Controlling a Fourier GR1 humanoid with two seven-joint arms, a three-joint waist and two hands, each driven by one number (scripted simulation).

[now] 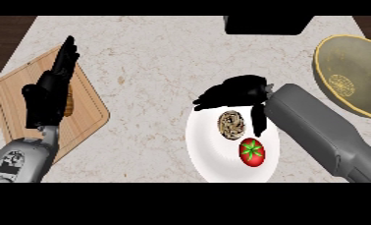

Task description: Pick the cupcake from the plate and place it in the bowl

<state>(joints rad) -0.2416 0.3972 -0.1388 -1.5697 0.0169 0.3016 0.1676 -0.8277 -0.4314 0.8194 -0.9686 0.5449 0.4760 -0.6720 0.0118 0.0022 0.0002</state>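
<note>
- Pale speckled stone makes up the tabletop, with a wooden cutting board at its left edge and a dark boxy object at the far side.
- On the white plate, near the right, sits the cupcake, seen from above as a brownish swirled round; a tomato lies just beside it, nearer to us.
- The yellow-green bowl waits at the far right, well apart from the plate, and looks to hold nothing of the task yet.
- The right hand hovers over the plate's far rim, fingers spread towards the left and the thumb hanging down on the cupcake's right side. They stand apart, clamped on nothing; I cannot tell whether the thumb touches the cake.
- To my eye this is the reach-and-grasp step: the next move calls for lowering over the cupcake, closing around it without nudging the tomato, then lifting and carrying right to the bowl.
- The left hand rests over the cutting board, fingers straight and upright, holding nothing.
</note>
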